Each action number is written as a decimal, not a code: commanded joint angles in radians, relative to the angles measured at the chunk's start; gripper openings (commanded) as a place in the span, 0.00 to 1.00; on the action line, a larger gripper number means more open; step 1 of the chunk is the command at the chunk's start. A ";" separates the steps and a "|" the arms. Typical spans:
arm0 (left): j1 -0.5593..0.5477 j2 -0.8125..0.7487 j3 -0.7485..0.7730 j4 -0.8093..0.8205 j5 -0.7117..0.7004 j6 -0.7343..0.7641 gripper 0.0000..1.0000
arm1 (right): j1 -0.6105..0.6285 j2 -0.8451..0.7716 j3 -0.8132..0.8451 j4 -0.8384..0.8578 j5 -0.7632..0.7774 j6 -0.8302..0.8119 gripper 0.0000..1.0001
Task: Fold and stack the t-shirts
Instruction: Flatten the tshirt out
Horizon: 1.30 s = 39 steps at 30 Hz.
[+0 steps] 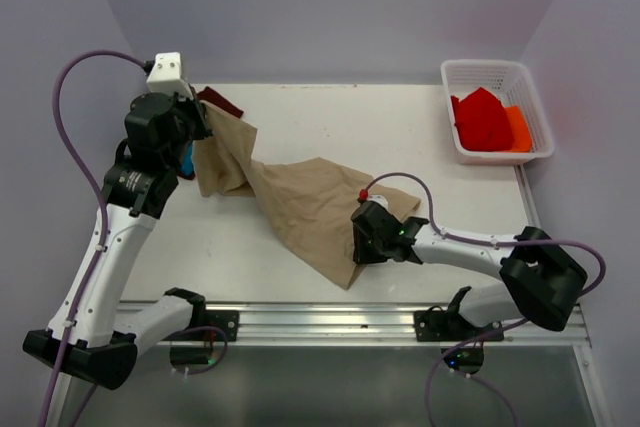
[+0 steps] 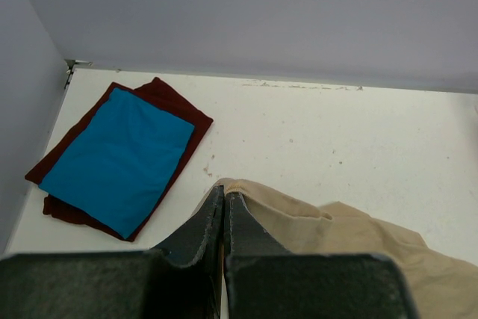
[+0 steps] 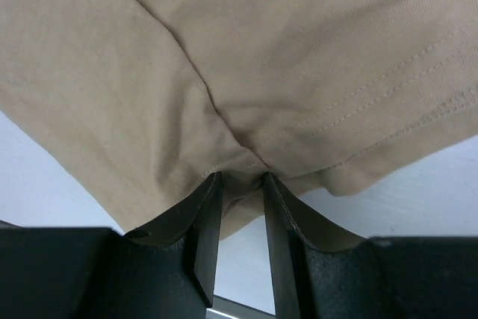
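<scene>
Top view: high above the near edge, facing down over the whole counter point(image 1: 330, 127). Left wrist: raised, looking across the counter to the back wall point(image 2: 261, 13); right wrist: very close in; all three share the tan t-shirt point(image 1: 310, 202).

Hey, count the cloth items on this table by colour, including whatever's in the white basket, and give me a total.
tan soft cloth t-shirt, unfolded: 1
bright blue cloth t-shirt, folded: 1
dark maroon cloth t-shirt, folded under the blue: 1
red cloth in the white plastic basket: 1
orange cloth in the basket: 1
Total: 5
</scene>
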 commanded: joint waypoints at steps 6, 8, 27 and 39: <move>-0.003 -0.032 -0.002 0.054 -0.012 -0.012 0.00 | -0.001 0.088 0.023 0.059 -0.013 0.003 0.33; -0.003 -0.034 -0.004 0.054 -0.012 -0.012 0.00 | 0.002 0.054 0.054 0.010 0.017 -0.006 0.33; -0.003 -0.034 0.000 0.053 -0.009 -0.015 0.00 | 0.013 0.066 0.127 -0.082 0.067 -0.076 0.36; -0.003 -0.037 -0.008 0.054 -0.009 -0.013 0.00 | 0.013 0.115 0.066 0.011 -0.004 -0.039 0.27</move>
